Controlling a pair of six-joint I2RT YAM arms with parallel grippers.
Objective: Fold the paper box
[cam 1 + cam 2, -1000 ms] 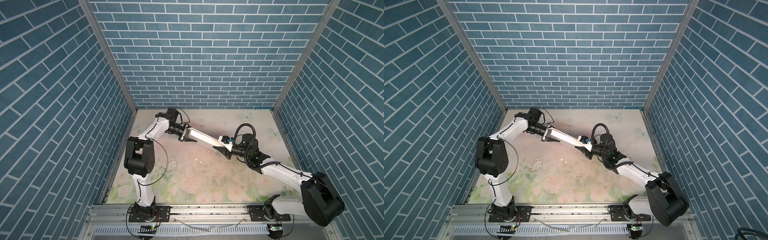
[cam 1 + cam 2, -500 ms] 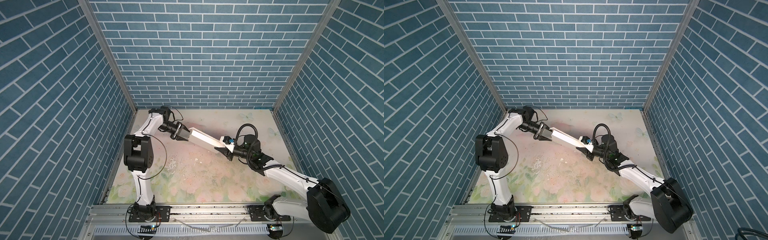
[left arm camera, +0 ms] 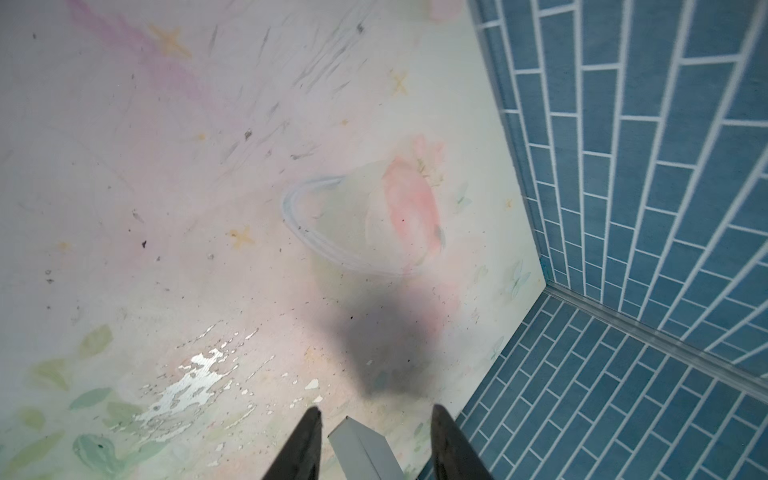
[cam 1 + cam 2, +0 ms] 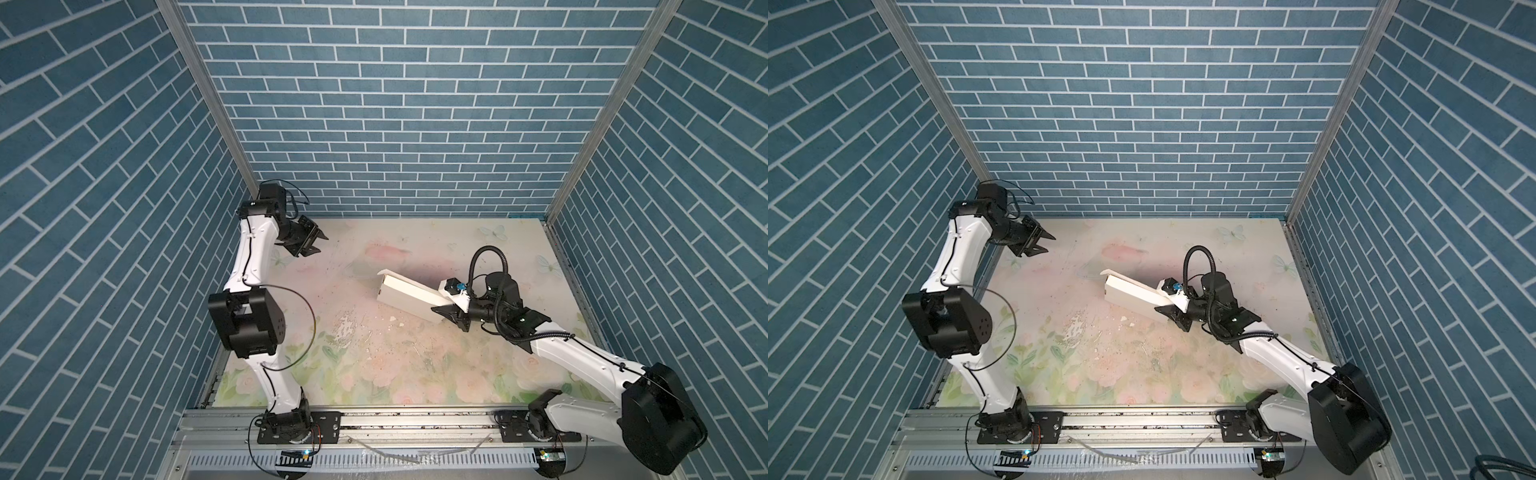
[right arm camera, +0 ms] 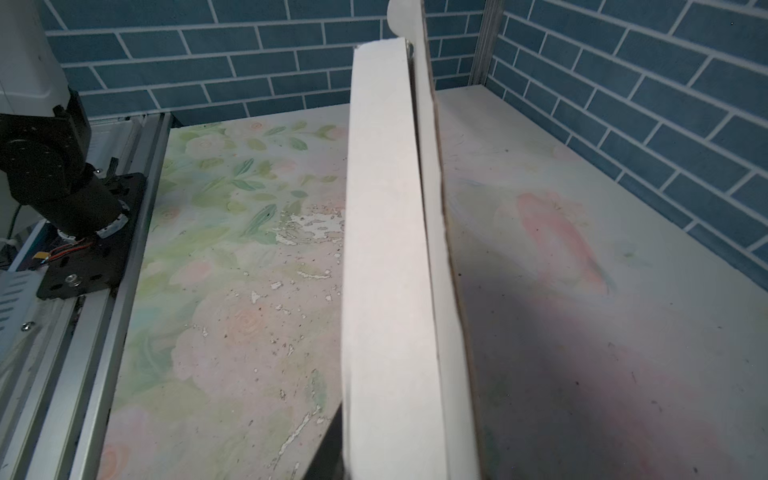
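my right jaws clenched on near end of paper box [image 4: 409,293], box on edge over table [image 4: 374,353], right of centre. my left jaws parted, empty, back-left corner. open table between us.

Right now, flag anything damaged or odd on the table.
The floral table cover is flaked away in a patch near its middle, with white chips scattered beside it. The paper box looks intact.
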